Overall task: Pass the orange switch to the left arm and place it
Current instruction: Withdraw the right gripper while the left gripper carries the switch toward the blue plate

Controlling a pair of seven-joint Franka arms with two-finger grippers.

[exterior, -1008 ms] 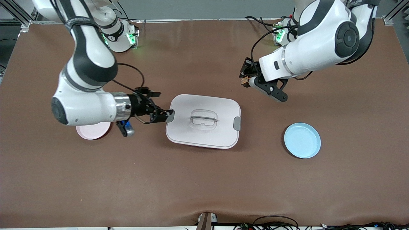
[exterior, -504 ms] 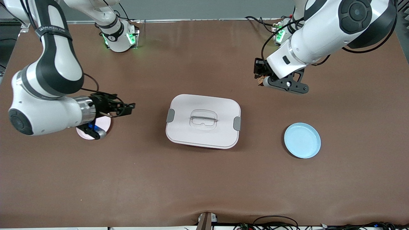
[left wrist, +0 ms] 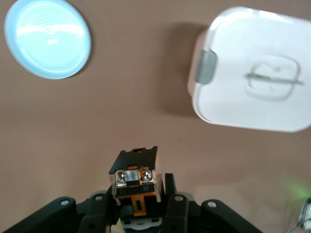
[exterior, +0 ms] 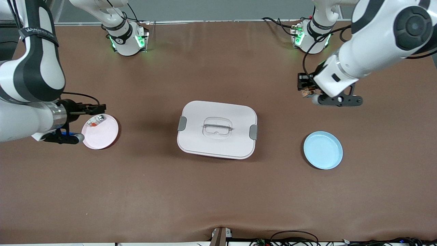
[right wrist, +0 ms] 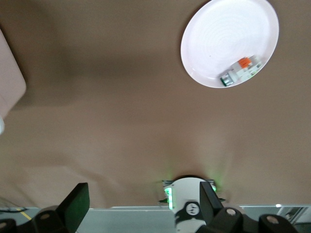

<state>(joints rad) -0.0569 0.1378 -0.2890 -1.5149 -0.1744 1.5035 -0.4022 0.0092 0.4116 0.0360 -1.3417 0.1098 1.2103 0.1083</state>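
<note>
My left gripper is shut on the orange switch and holds it in the air over bare table, between the left arm's base and the blue plate. In the left wrist view the switch, black with orange and two silver screws, sits between the fingers. The white box stands mid-table, apart from both grippers; it also shows in the left wrist view. My right gripper is open and empty, over the table beside the pink plate; its fingers stand wide apart.
A pink plate at the right arm's end holds a small silver-and-clear piece with a red bit, also in the right wrist view. A blue plate lies at the left arm's end, nearer the camera than the left gripper.
My right gripper has drawn back from the box's latch toward the right arm's end, to the pink plate. My left gripper has carried the switch toward the left arm's end.
</note>
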